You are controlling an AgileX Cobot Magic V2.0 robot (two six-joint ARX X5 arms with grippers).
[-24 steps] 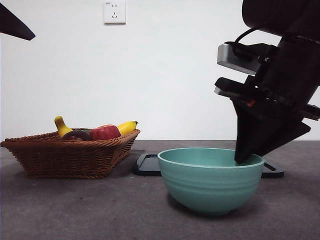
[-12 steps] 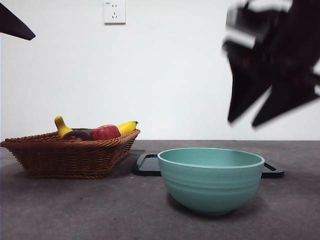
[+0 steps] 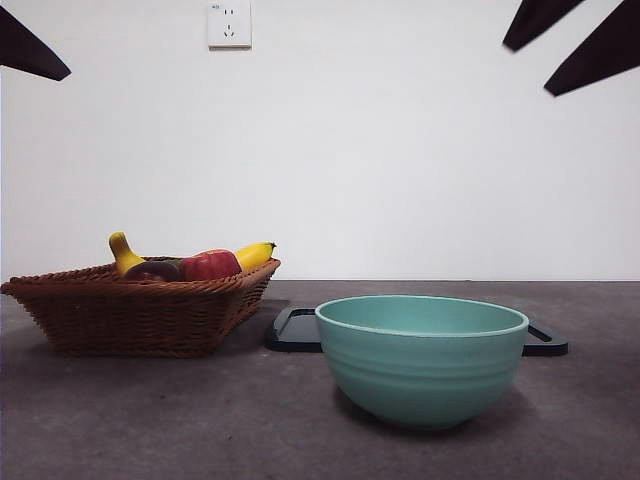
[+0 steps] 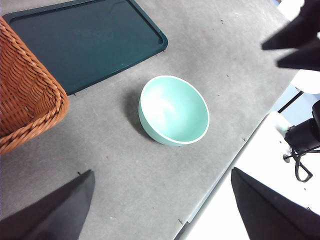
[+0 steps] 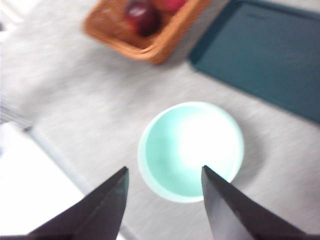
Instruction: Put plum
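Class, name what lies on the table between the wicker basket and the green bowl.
In the front view, only the black tray's end shows between the basket and the bowl; it sits behind that gap.

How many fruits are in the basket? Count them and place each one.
5 visible: a yellow fruit with a curved neck at the left, the dark plum beside it, a dark green fruit between the plum and a red fruit in the middle, a banana at the right. The basket rim may hide others.

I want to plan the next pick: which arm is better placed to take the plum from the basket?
Probably the left. Its open claw has the wicker basket at its own side. The right claw, also open, hangs above the green bowl, and the plum lies beyond the bowl.
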